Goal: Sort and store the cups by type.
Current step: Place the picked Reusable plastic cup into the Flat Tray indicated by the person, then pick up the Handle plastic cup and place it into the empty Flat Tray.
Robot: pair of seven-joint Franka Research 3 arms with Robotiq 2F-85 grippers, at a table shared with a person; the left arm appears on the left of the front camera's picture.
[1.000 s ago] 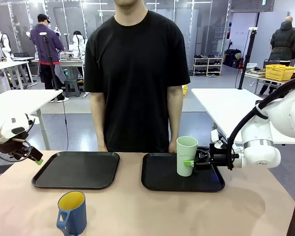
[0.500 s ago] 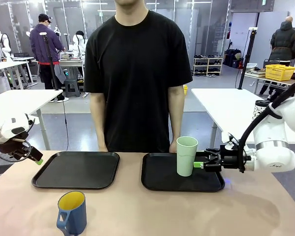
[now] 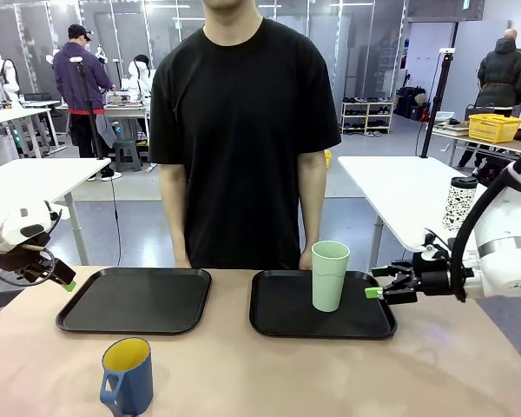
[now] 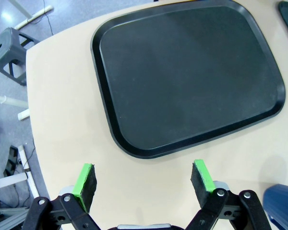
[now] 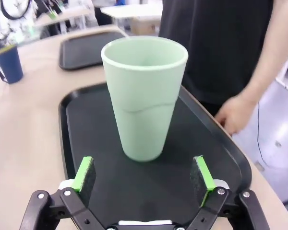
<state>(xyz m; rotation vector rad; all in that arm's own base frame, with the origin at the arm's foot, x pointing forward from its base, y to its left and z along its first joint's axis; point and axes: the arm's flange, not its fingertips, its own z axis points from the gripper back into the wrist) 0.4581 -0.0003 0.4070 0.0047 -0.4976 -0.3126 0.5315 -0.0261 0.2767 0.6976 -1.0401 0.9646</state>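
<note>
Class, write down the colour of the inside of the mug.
Yellow inside the dark blue mug; best seen in the front view.

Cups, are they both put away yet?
Half done. The green tumbler stands on the right tray, and the right fingers sit open just clear of it. Nothing is held. The blue mug waits on the table; the left fingers are open near the left tray.

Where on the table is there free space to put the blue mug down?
The left tray is wholly bare. The right tray is free left of the tumbler. The table right of the mug is bare too. Crowded: the right tray's right end, with tumbler and open right gripper.
</note>
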